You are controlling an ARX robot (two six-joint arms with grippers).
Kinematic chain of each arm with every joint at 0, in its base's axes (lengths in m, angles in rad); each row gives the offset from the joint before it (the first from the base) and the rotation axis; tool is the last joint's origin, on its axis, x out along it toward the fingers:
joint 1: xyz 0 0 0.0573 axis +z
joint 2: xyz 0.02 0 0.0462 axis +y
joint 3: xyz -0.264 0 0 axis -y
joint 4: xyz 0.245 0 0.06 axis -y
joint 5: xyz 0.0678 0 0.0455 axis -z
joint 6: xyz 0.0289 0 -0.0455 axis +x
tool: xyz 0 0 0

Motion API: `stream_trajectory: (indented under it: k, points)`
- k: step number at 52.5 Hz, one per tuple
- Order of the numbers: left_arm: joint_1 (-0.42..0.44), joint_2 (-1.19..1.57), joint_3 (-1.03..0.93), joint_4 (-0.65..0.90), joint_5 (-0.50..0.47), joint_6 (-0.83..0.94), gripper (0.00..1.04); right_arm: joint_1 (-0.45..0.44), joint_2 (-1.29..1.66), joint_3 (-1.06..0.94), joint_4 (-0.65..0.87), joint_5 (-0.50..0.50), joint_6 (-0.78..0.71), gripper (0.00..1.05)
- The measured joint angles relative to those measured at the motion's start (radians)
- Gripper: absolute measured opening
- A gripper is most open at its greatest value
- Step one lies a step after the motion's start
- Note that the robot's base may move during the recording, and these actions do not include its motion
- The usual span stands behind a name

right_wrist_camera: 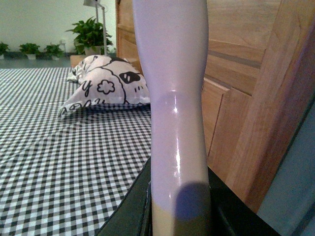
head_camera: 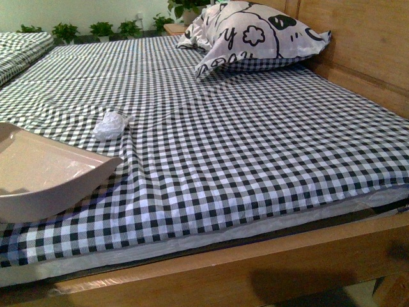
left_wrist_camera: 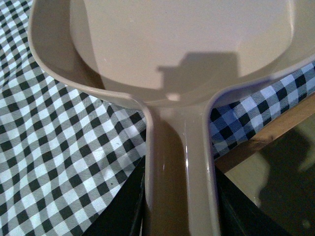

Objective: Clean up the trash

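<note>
The trash, a small white-grey crumpled wad, lies on the checked bed sheet left of the middle. The beige dustpan sits at the front left, its open mouth a short way from the wad. My left gripper is shut on the dustpan's handle; the dustpan's scoop is empty. My right gripper is shut on the pale brush handle, which stands upright in the right wrist view. The brush's bristles are out of view. Neither arm shows in the front view.
A big white pillow with black cartoon print lies at the far end by the wooden headboard. The bed's wooden front rail runs below the sheet. Potted plants stand along the far wall.
</note>
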Motion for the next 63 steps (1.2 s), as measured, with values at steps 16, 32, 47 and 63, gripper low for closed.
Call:
stream_trajectory:
  k: [16, 32, 47, 63]
  points:
    - [-0.038, 0.103, 0.094, 0.003, -0.003, 0.009, 0.28, 0.000, 0.000, 0.000, 0.000, 0.000, 0.000, 0.20]
    - [-0.041, 0.135, 0.116, -0.059, -0.007, 0.021, 0.28, 0.000, 0.000, 0.000, 0.000, 0.000, 0.000, 0.20]
    - [-0.041, 0.136, 0.116, -0.059, -0.008, 0.021, 0.28, 0.000, 0.011, 0.017, -0.058, 0.000, 0.019, 0.20]
    - [-0.041, 0.137, 0.117, -0.059, -0.008, 0.022, 0.28, -0.053, 0.552, 0.362, -0.251, -0.335, 0.055, 0.20]
